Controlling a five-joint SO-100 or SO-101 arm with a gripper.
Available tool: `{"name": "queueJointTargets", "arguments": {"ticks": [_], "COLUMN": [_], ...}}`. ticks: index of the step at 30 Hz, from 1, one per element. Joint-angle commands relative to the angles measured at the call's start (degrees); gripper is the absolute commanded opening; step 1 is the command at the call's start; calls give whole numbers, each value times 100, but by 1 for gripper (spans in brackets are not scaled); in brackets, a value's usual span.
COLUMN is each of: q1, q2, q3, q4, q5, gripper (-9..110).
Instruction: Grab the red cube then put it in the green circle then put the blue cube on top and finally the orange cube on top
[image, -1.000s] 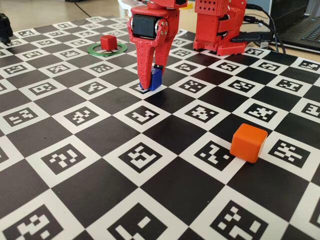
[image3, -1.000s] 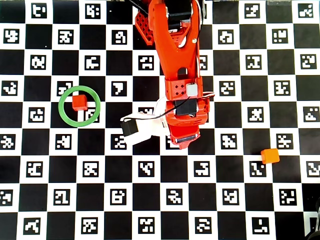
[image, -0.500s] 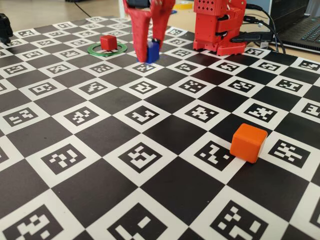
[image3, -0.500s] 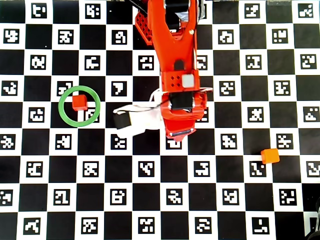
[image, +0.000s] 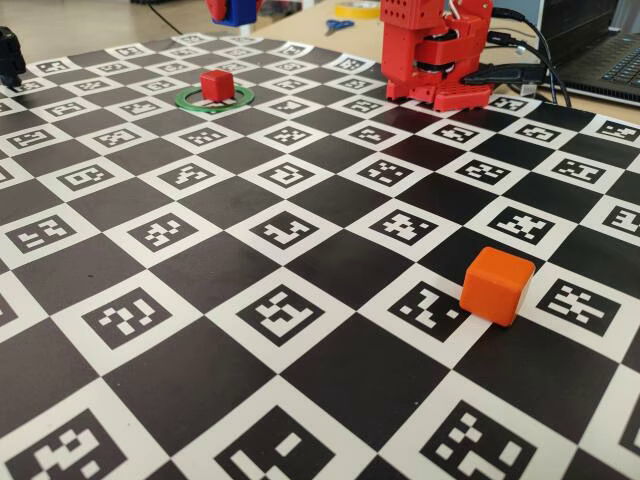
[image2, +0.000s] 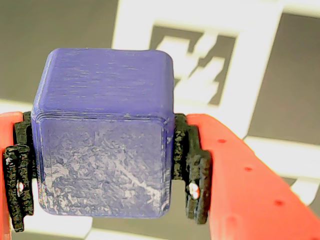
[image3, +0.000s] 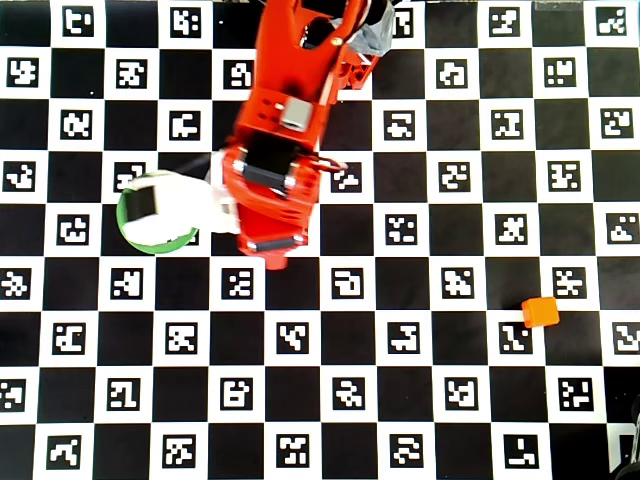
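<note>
Across the checkered marker board (image: 300, 250), my arm (image3: 285, 130) reaches into the overhead view and hides part of the green circle (image3: 128, 232); only the fixed view shows the red cube (image: 216, 84) inside it. Far off sits the orange cube (image: 497, 284). My wrist view shows my gripper (image2: 102, 170) clamped on the blue cube (image2: 102, 145).
</note>
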Motion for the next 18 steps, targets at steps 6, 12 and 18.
{"name": "queueJointTargets", "arguments": {"ticks": [6, 12, 18], "q1": [1318, 1793, 2109], "q2": [686, 677, 598], "q3": [-448, -211, 167], "q4": [-105, -378, -809], "q5": [-905, -1283, -1556], "gripper": [11, 11, 11]}}
